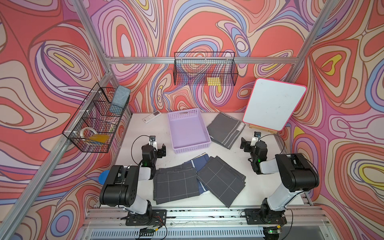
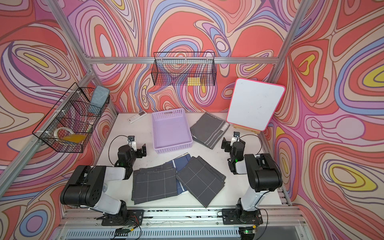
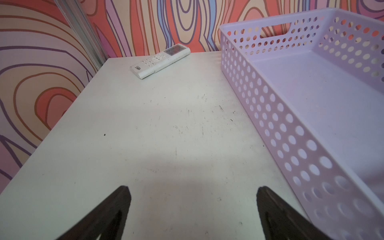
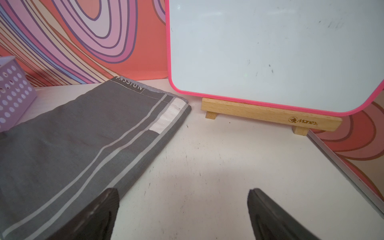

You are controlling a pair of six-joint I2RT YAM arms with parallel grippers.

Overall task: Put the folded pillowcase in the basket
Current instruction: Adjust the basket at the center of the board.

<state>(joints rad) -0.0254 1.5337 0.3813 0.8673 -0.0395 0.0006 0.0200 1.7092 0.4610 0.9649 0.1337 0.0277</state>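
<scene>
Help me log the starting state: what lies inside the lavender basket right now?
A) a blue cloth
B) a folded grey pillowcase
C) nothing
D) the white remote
C: the lavender basket shows a bare floor in both top views and in the left wrist view, while the striped grey pillowcase lies on the table beside it.

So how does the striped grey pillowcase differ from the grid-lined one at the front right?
The striped pillowcase has pale parallel bands; the grid-lined pillowcase has thin crossing lines. The striped one lies alone beside the basket; the grid-lined one overlaps a blue cloth. Both are dark grey, folded and flat.
</scene>
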